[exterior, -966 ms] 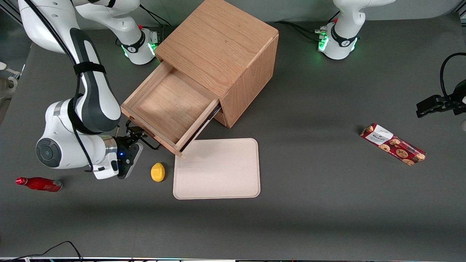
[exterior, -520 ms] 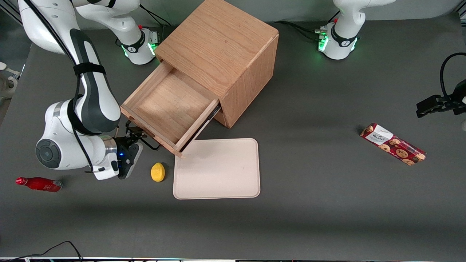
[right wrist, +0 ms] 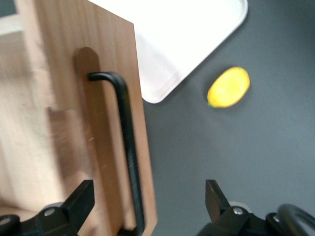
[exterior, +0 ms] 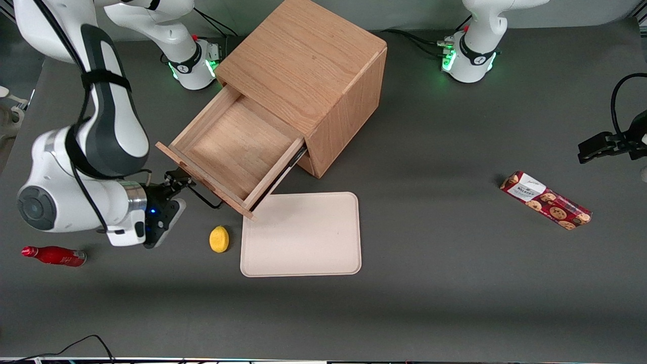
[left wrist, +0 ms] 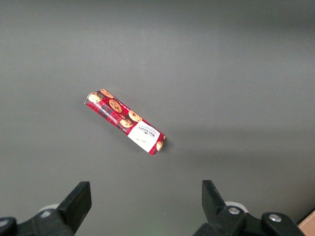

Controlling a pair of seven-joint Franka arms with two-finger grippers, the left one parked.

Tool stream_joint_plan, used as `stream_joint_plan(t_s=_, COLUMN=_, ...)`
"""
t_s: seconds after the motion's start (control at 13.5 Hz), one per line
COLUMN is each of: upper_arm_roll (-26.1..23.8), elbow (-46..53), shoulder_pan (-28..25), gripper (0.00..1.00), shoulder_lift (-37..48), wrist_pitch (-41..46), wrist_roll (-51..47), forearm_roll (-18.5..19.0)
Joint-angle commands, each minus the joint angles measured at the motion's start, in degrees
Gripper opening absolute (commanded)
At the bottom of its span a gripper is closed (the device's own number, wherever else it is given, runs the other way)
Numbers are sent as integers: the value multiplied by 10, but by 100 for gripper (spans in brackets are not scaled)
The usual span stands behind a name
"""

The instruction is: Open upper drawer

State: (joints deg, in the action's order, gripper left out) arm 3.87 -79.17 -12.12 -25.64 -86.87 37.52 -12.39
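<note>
looking at the upper drawer [exterior: 237,151]: drawn well out of the oak cabinet [exterior: 308,55], toward the working arm's end of the table and nearer the front camera, bare wood inside, nothing in it. seems about done as far as opening goes.

right arm's gripper [exterior: 174,183] just beside the front panel, close to the thin black bar handle [exterior: 207,198]. fingers spread wide, gripping nothing; in the wrist view, the handle [right wrist: 129,147] running between them untouched.

likely a light, stiff box on slides, easy to move in a straight line and prone to binding if dragged sideways. best taken across the middle of the bar, a slim and possibly slippery metal hold.

near the drawer's corner, a pale tray [exterior: 303,235] and a yellow lemon [exterior: 219,238].
</note>
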Motion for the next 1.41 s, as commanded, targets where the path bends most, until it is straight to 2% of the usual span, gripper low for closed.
stream_joint_plan(t_s=0.0, upper_arm_roll=-19, elbow=-9, shoulder_pan=-3, gripper=100, shoulder_lift=65, wrist_pitch=22, wrist_roll=-123, forearm_roll=35)
stream_joint_plan(t_s=0.22, upper_arm_roll=-19, elbow=-51, shoulder_pan=-1, gripper=100, shoulder_lift=143, wrist_pitch=37, wrist_roll=-225, forearm_roll=56)
stream_joint_plan(t_s=0.37, upper_arm_roll=-16, elbow=-100, shoulder_pan=3, gripper=100, shoulder_lift=204, wrist_pitch=22, wrist_roll=-343, forearm_roll=63)
stream_joint_plan(t_s=0.52, upper_arm_roll=-19, elbow=-136, shoulder_pan=-1, gripper=100, shoulder_lift=254, wrist_pitch=22, wrist_roll=-418, forearm_roll=117)
stream_joint_plan(t_s=0.89, upper_arm_roll=25, elbow=-233, shoulder_pan=13, gripper=100, shoulder_lift=342, wrist_pitch=-13, wrist_roll=-416, forearm_roll=131)
stream_joint_plan(t_s=1.04, upper_arm_roll=43, elbow=-228, shoulder_pan=31, gripper=100, shoulder_lift=328, wrist_pitch=-30, wrist_roll=-415, forearm_roll=155)
stream_joint_plan(t_s=1.34, upper_arm_roll=45, elbow=-180, shoulder_pan=55, gripper=100, shoulder_lift=285, wrist_pitch=-29, wrist_roll=-415, forearm_roll=157)
